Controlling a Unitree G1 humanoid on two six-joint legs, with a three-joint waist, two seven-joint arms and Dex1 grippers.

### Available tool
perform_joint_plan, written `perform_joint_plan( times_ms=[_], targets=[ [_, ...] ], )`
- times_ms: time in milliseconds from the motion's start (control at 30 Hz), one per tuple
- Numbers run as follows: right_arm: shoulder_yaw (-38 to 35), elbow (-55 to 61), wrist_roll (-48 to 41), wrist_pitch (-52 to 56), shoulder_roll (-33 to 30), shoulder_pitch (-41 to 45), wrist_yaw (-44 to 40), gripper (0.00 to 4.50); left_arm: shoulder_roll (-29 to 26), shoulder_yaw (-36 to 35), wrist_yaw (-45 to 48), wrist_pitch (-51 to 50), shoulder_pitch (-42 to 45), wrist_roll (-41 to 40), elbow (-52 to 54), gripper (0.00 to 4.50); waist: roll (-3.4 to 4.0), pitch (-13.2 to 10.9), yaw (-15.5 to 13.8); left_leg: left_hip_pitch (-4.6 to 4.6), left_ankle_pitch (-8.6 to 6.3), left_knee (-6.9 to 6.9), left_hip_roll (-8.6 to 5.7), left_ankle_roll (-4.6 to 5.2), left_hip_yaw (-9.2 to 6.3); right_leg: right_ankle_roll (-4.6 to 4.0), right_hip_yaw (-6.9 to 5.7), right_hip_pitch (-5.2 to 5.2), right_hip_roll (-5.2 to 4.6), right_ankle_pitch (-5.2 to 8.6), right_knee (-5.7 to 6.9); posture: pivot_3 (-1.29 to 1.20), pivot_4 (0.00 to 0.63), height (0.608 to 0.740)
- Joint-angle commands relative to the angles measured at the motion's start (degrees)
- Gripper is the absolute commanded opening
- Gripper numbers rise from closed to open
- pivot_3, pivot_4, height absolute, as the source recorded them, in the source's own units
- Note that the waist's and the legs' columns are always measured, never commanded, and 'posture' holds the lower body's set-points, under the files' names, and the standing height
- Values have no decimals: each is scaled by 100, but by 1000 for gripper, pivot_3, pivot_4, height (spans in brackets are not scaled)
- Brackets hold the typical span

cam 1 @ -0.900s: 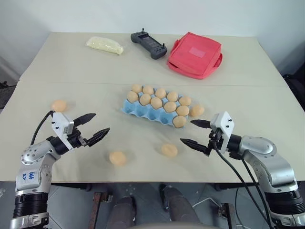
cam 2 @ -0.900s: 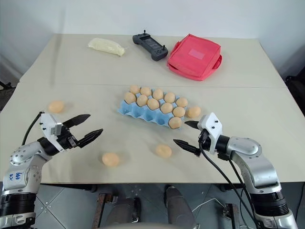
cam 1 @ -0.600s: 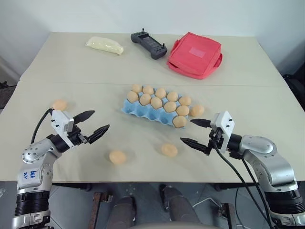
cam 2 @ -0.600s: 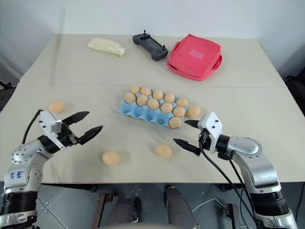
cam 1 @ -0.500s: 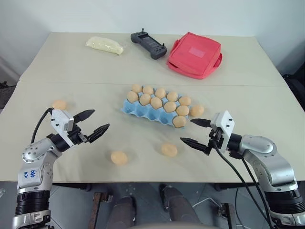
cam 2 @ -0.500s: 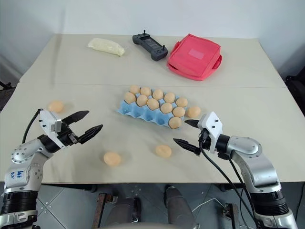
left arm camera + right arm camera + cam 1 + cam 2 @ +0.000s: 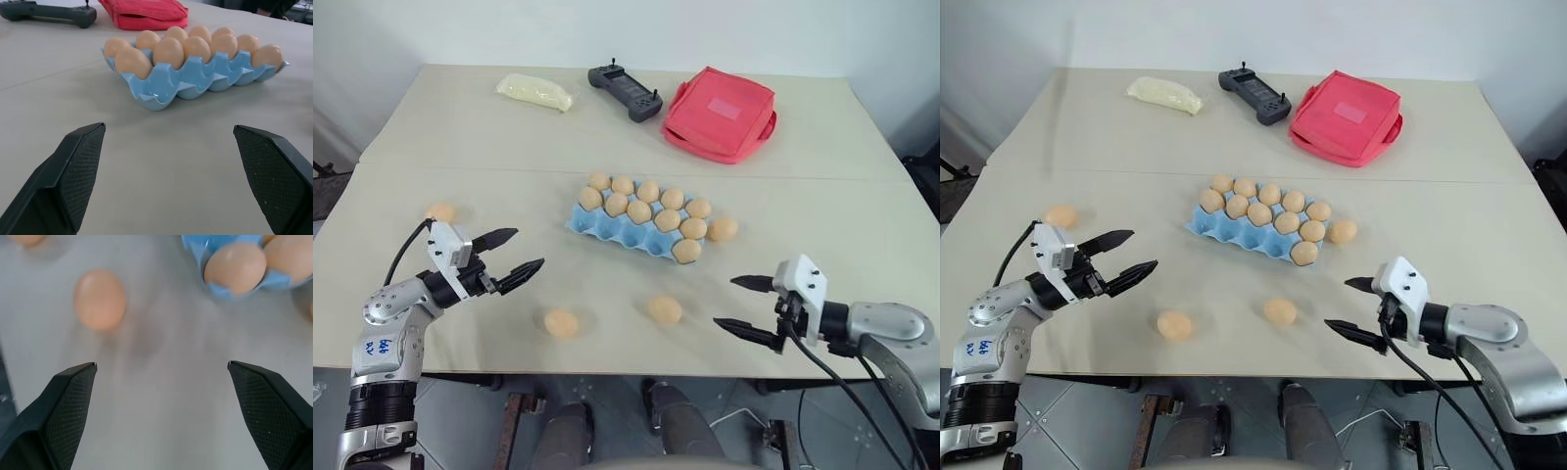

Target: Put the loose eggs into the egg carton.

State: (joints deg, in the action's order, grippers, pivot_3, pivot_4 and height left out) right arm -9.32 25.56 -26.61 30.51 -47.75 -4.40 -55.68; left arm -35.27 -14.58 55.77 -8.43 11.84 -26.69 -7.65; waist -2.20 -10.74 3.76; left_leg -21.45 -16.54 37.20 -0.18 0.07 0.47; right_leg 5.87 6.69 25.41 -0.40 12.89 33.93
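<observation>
The light blue egg carton [image 7: 619, 233] lies mid-table; its two back rows hold several eggs and the front cups are bare except the one at the right end. Several loose eggs lie around it: one at the far left [image 7: 440, 211], one near the front [image 7: 561, 323], one front of centre [image 7: 665, 310] and one against the carton's right end [image 7: 722, 229]. My left gripper [image 7: 527, 249] is open and empty, left of the carton and pointing at it [image 7: 166, 88]. At the front right, my open, empty right gripper [image 7: 725, 303] stands right of the front-centre egg [image 7: 100, 298].
A red square bag [image 7: 720, 113], a black controller [image 7: 625, 92] and a pale yellow packet [image 7: 535, 92] lie along the back of the table. The table's front edge [image 7: 636, 372] runs close under both grippers.
My right gripper has drawn back toward the table's front right, away from the carton's end. The left gripper stays about where it was, and both remain open.
</observation>
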Motion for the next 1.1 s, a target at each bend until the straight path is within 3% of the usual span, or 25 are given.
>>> perform_joint_plan(
  times_ms=[33, 233, 733, 1100],
  targets=[
    [-264, 393, -177, 8, -173, -166, -95, 4500, -124, 3, 179, -2, 74, -35, -29, 4463, 0, 0, 0, 1, 0, 1, 0, 0, 0, 0, 0, 0, 1, 0, 2, 0, 150, 740],
    [20, 340, -139, -33, -161, 135, -95, 4500, -82, -4, 228, 24, 30, -24, 77, 4463, 0, 0, 3, 4, 0, 8, 0, 1, 4, -1, 3, -3, 2, 1, 3, 0, 150, 740],
    [2281, -1079, 725, -389, 518, 2448, -751, 4500, -289, -366, 259, -493, -1129, -461, 1345, 4463, 0, -3, 96, 6, -1, 1, 4, 1, -2, -5, -4, -1, -6, 3, 2, 0, 150, 740],
    [3093, -1676, 1340, -604, 1061, 3074, -971, 4500, -183, -520, 64, -534, -1499, -532, 1746, 4463, 2, -4, 95, 4, -5, -3, 5, -3, -10, -11, -17, 2, -13, 6, 3, 0, 150, 740]
  ],
)
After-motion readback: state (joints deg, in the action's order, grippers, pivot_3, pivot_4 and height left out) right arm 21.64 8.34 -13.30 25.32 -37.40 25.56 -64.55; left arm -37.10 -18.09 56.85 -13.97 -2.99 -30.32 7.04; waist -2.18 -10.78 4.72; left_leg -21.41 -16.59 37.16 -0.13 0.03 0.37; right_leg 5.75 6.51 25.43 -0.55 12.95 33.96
